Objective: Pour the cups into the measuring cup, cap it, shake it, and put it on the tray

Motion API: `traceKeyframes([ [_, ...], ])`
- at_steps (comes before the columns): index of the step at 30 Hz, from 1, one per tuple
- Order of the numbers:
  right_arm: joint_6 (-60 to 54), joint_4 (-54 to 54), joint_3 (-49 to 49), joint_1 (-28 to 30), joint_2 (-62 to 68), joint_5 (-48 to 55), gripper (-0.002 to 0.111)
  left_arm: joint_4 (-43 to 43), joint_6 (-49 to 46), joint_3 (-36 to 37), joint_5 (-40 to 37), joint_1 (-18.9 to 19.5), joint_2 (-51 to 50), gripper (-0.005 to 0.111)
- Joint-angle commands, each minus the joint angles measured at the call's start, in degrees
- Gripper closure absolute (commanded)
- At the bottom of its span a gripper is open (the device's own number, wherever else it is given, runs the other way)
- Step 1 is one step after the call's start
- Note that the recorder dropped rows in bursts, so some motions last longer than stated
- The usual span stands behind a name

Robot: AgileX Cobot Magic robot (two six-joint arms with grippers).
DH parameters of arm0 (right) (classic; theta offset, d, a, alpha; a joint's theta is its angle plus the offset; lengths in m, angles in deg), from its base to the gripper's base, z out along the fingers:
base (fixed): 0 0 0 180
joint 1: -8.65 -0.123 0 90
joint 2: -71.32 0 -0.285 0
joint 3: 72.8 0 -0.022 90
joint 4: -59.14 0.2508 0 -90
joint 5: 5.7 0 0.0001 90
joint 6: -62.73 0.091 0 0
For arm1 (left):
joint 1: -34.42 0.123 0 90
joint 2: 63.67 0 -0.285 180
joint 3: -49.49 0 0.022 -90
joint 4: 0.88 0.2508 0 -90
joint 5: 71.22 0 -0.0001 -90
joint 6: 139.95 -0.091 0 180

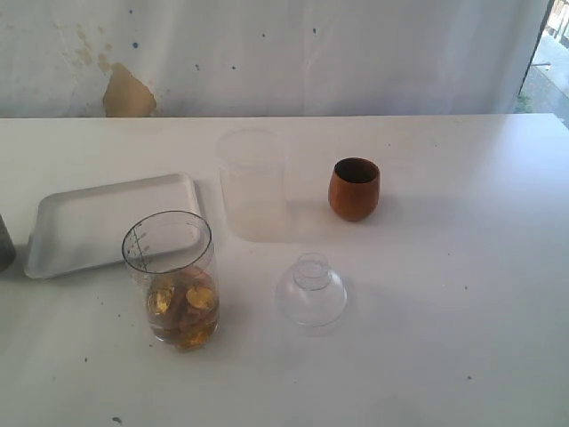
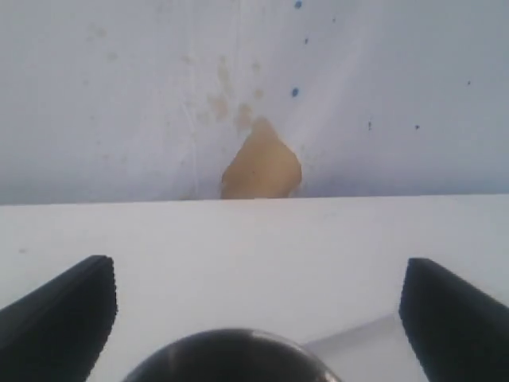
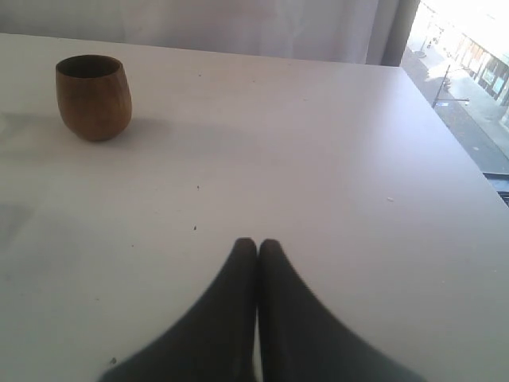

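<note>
Exterior view shows the white worktop (image 1: 444,338) with the measuring cup (image 1: 173,276) standing upright near the front, left of the middle. It is open at the top, with amber liquid and golden pieces in its lower part. The tray (image 1: 80,227) lies flat just behind it. A frosted cup (image 1: 252,182) stands between the tray and the wooden cup (image 1: 354,189), which is upright. A clear domed lid (image 1: 310,291) rests to the right of the measuring cup. In the left wrist view the left gripper (image 2: 256,274) has its jaws wide, and the dark rim of the steel tumbler (image 2: 231,358) shows between them, with a gap at each side. The right gripper (image 3: 257,248) has its jaws pressed together on nothing.
</note>
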Motion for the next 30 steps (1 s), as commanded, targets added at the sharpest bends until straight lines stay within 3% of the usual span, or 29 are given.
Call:
traceKeyframes([
  [1, -0.2, -0.2, 0.3, 0.3, -0.3, -0.1, 0.108, -0.1, 0.1, 0.0, 1.4, -0.1, 5.1, 0.015],
  [4, -0.2, -0.2, 0.3, 0.3, -0.3, -0.1, 0.108, -0.1, 0.3, 0.0, 1.4, -0.1, 8.7, 0.020],
  [6, -0.2, -0.2, 0.3, 0.3, -0.3, -0.1, 0.108, 0.3, 1.6, 0.0, 1.4, -0.1, 11.2, 0.029],
  [10, -0.2, -0.2, 0.3, 0.3, -0.3, -0.1, 0.108, 5.0, 9.4, 0.0, 1.4, -0.1, 17.0, 0.066],
  [13, -0.2, -0.2, 0.3, 0.3, -0.3, -0.1, 0.108, 9.9, 10.7, 0.0, 1.4, -0.1, 20.3, 0.102],
  [14, -0.2, -0.2, 0.3, 0.3, -0.3, -0.1, 0.108, 11.9, 10.0, 0.0, 1.4, -0.1, 21.4, 0.106],
  [17, -0.2, -0.2, 0.3, 0.3, -0.3, -0.1, 0.108, 15.3, 11.7, 0.0, -0.5, -0.1, 25.7, 0.107],
  [19, -0.2, -0.2, 0.3, 0.3, -0.3, -0.1, 0.108, 16.4, 17.6, 0.0, -4.9, -0.1, 30.1, 0.107],
  [25, -0.2, -0.2, 0.3, 0.3, -0.3, -0.1, 0.108, 21.5, 38.0, 0.0, -26.6, -0.3, 48.1, 0.107],
  [28, -0.2, -0.2, 0.3, 0.3, -0.3, -0.1, 0.108, 25.9, 43.5, 0.0, -39.5, -3.7, 57.2, 0.107],
  [30, -0.2, -0.2, 0.3, 0.3, -0.3, -0.1, 0.108, 35.4, 56.2, 0.0, -46.1, -6.7, 63.8, 0.107],
])
